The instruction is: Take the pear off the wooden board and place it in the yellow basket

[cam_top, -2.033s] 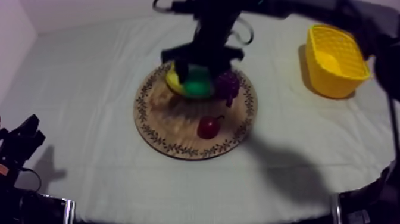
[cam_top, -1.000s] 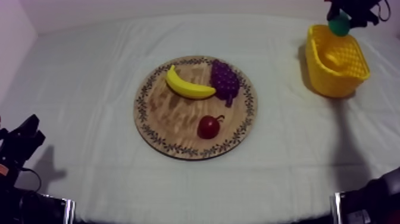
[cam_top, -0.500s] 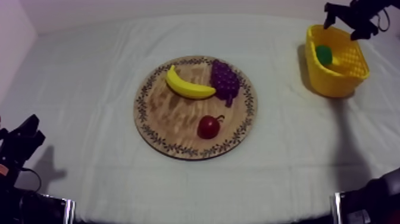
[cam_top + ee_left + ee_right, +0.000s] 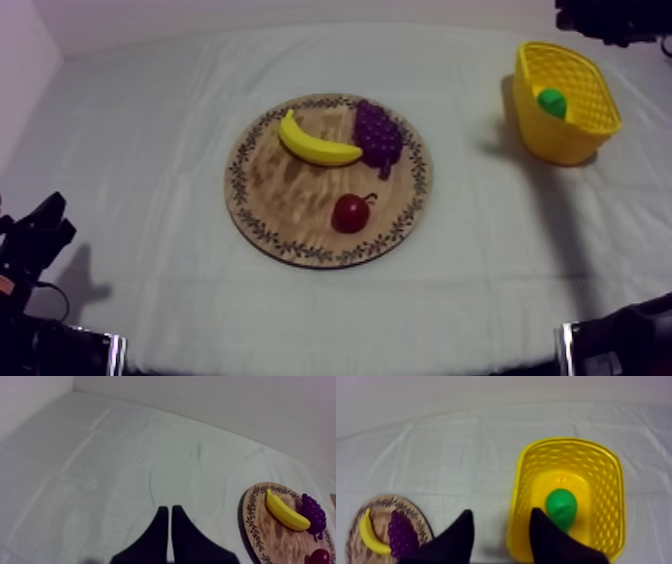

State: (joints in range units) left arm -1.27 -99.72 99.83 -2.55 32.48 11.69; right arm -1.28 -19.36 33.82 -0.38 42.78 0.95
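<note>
Pear (image 4: pixel 561 506) in yellow basket (image 4: pixel 568 441), right claw (image 4: pixel 501 512) spread over its rim (cloth (image 4: pixel 436 451) alongside)

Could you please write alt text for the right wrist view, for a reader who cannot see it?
A green pear lies inside the yellow basket on the grey-white cloth. The right gripper hangs near the basket's rim, its black fingers apart and empty. Off to one side, the wooden board carries a banana and a bunch of grapes.
</note>
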